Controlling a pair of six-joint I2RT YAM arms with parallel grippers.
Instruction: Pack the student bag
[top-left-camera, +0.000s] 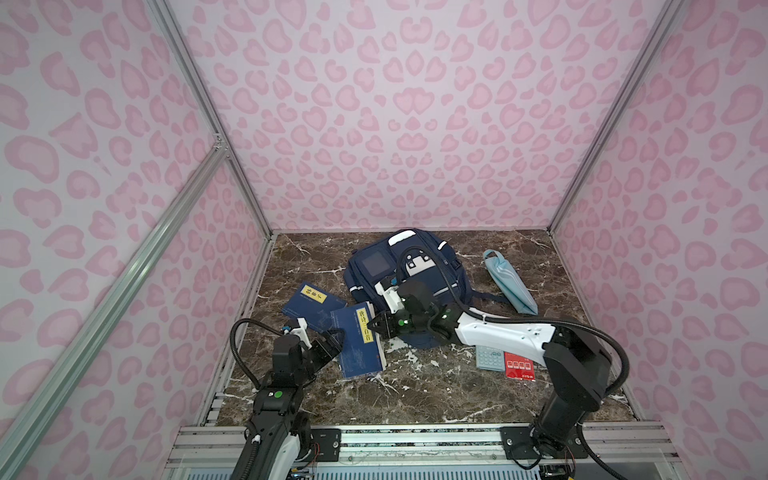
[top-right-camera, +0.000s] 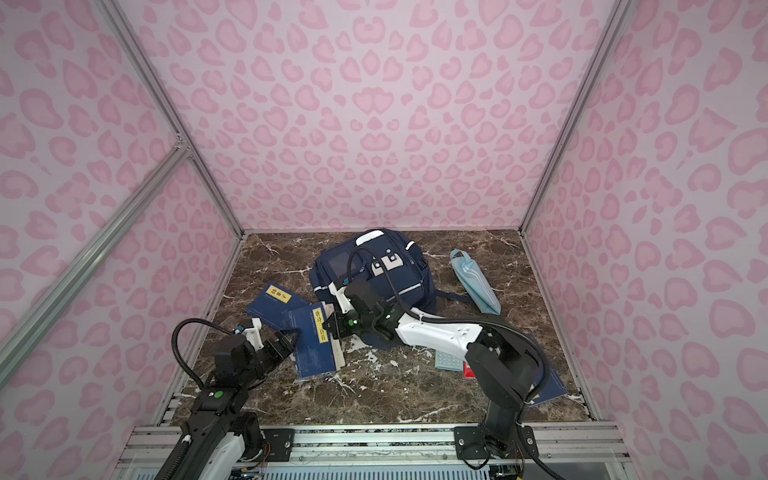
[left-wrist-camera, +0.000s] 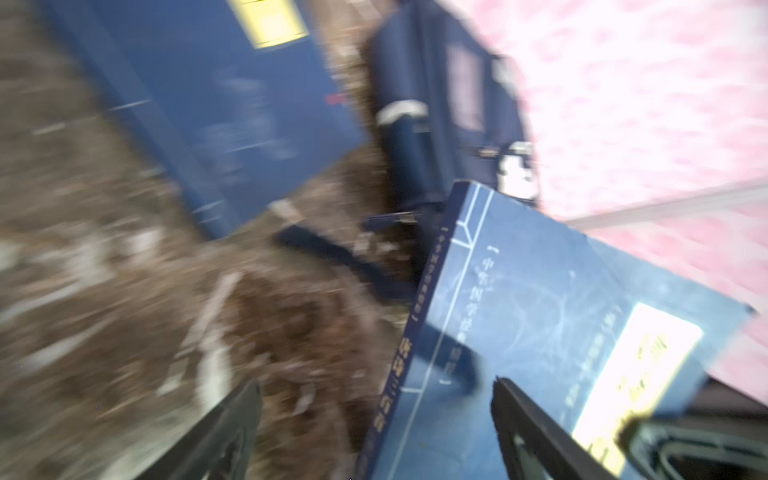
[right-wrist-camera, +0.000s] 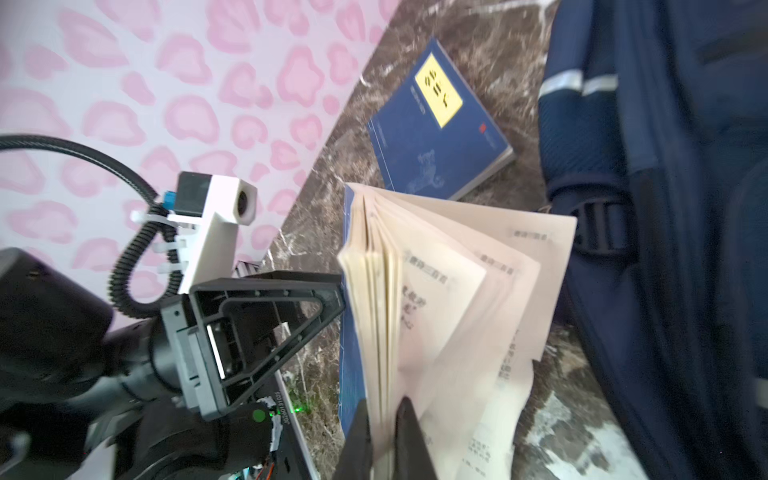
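An open book (top-left-camera: 359, 349) tilts beside a closed book (top-left-camera: 309, 301); a calculator (top-left-camera: 489, 358) adjoins a red packet (top-left-camera: 518, 365).

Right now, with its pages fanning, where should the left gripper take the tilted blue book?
Probably the blue book by its spine, from the left: it's the stiff bound edge, and the open left gripper straddles it. The right gripper pinches the cover's edge and pages together.
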